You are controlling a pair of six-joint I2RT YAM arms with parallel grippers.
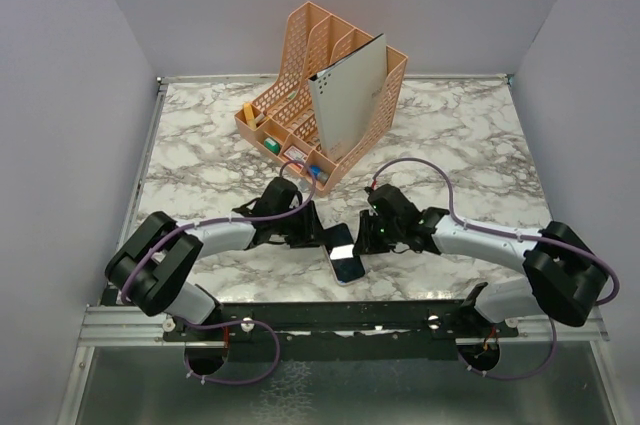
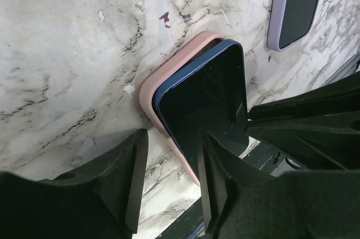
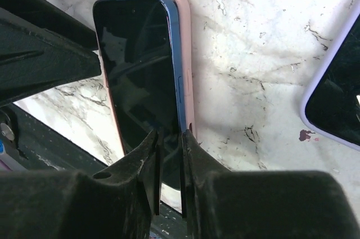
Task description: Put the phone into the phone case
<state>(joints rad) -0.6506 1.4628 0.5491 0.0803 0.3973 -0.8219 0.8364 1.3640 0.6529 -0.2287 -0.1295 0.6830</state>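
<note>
A dark blue phone lies face up, skewed, on a pink phone case on the marble table. The case's rim shows along one long side and one end. In the right wrist view the phone sits up on the pink rim. My left gripper is open and low at one end of the phone, with one finger over its glass. My right gripper is shut, tips down on the phone's other end. In the top view both grippers, left and right, flank the phone.
A second phone in a lilac case lies just nearby, also in the left wrist view and the right wrist view. An orange desk organizer with a grey folder stands behind. The table's front rail is close.
</note>
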